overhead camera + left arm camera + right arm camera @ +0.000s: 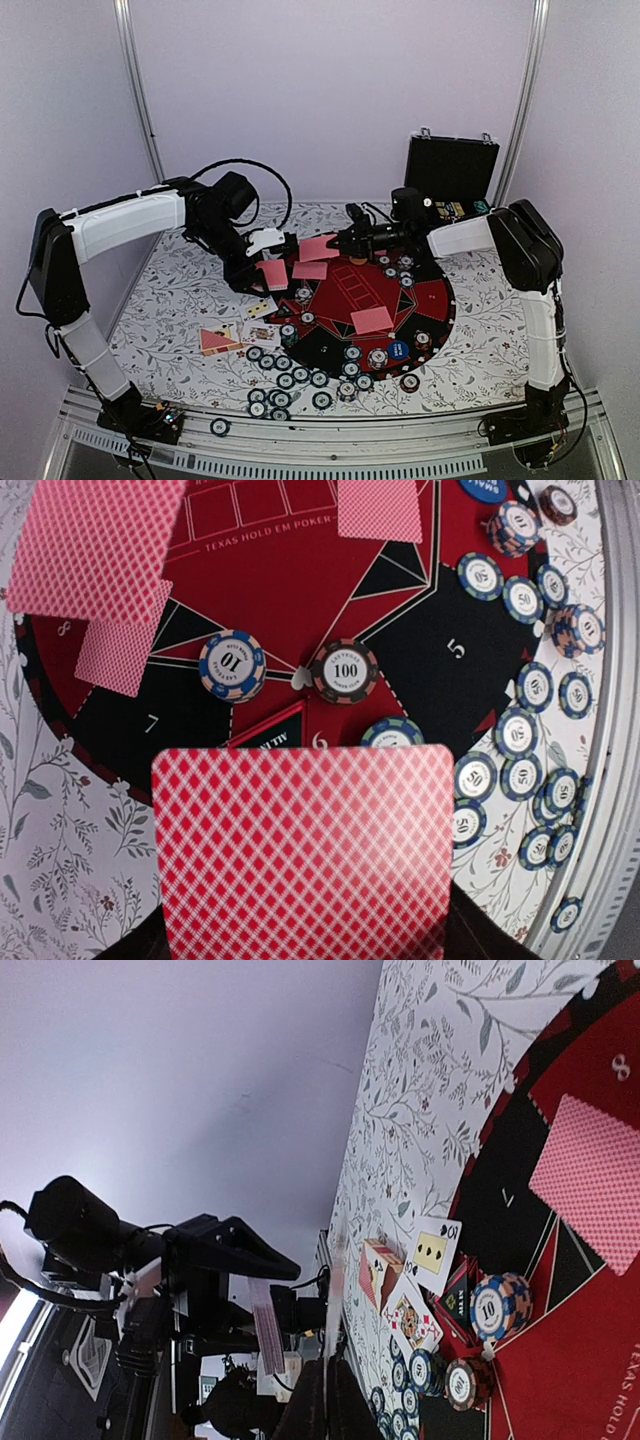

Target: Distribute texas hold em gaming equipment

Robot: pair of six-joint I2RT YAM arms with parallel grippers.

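- Over the ten o'clock rim of the mat (432, 296), with the left hand (258, 262) pinching a red-backed deck (305, 850) back up: hold it level.
- At eleven o'clock, mind the right hand (338, 242), pressed together on a card (318, 247); work one hand at a time to avoid a clash.
- Lower flat onto the seat-seven wedge before opening; no dropping from height.
- Steer clear of the 10 chip (232, 666) and 100 chip (345, 670) just past the deck's far edge.
- Leave for later the loose chips (285, 380) at six o'clock, mostly off the mat on the surface (180, 290).
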